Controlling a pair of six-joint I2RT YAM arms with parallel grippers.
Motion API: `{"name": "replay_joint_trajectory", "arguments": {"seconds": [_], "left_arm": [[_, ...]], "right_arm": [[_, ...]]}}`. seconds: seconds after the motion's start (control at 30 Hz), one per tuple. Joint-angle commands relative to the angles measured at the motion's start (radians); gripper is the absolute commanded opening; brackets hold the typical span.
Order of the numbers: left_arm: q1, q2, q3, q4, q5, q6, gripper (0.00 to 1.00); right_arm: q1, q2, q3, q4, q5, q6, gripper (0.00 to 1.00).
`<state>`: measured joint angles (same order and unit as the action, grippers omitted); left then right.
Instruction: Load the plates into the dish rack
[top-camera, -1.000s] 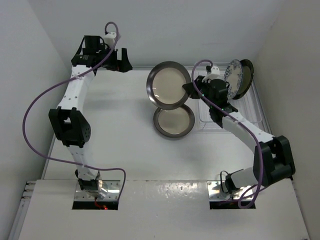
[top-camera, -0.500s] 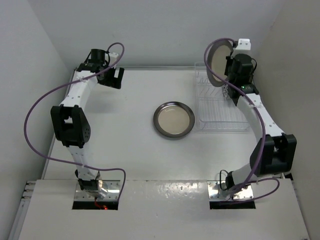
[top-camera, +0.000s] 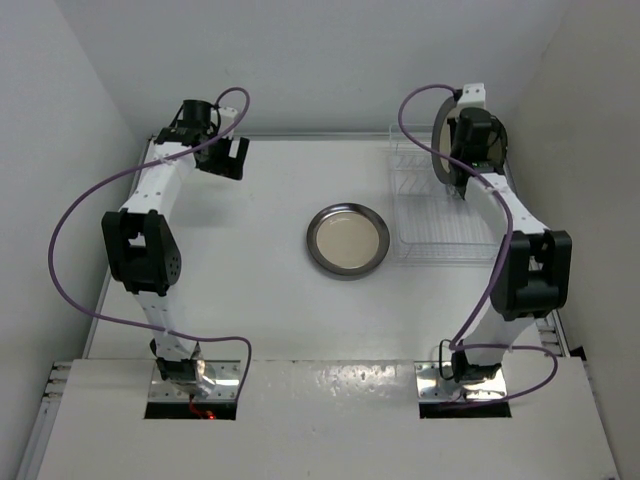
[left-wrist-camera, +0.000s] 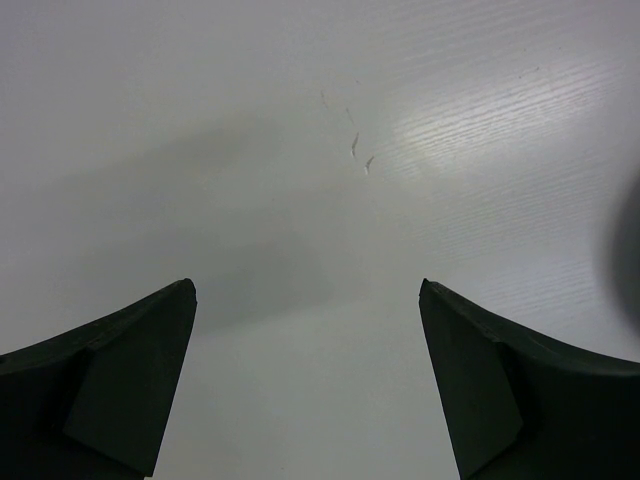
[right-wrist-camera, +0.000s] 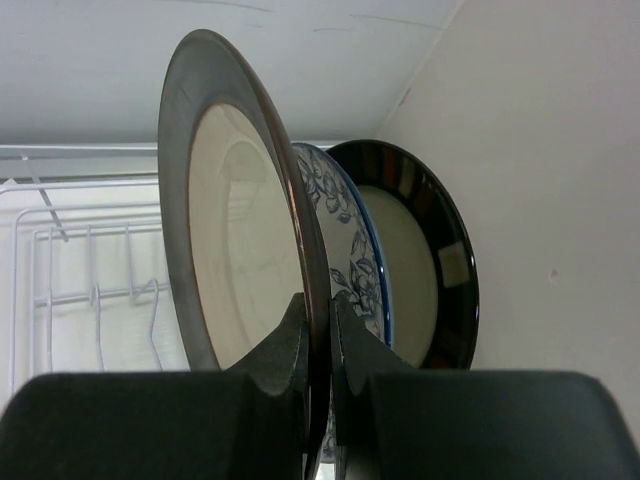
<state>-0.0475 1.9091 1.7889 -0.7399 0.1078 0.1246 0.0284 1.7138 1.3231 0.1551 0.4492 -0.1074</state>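
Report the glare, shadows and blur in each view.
Left wrist: a bright glare patch on the table, a soft shadow ahead of the left gripper, a dark blurred smear at the right edge. Right wrist: the right gripper is soft, the grey-rimmed plate it grips sharp. Top external: the clear dish rack nearly vanishes against white.

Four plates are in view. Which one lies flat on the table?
The grey-rimmed plate left of the rack. The second grey-rimmed plate, the floral plate and the dark-rimmed plate are upright.

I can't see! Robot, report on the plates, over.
Right gripper shut on grey-rimmed plate, upright at dish rack. Left gripper open, empty. Second grey plate flat on table.
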Motion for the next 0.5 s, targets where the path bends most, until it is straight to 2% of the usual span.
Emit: {"name": "replay_joint_trajectory", "arguments": {"seconds": [0.0, 0.17, 0.47], "left_arm": [[-0.012, -0.010, -0.005, 0.014, 0.004, 0.010, 0.99], [-0.012, -0.001, -0.005, 0.014, -0.005, 0.010, 0.99], [-0.022, 0.008, -0.005, 0.014, -0.005, 0.010, 0.99]], "right_arm": [[-0.019, -0.028, 0.105, 0.199, 0.060, -0.020, 0.00], [-0.018, -0.039, 0.137, 0.228, 0.049, -0.017, 0.00], [-0.024, -0.048, 0.136, 0.254, 0.049, -0.107, 0.00]]}}
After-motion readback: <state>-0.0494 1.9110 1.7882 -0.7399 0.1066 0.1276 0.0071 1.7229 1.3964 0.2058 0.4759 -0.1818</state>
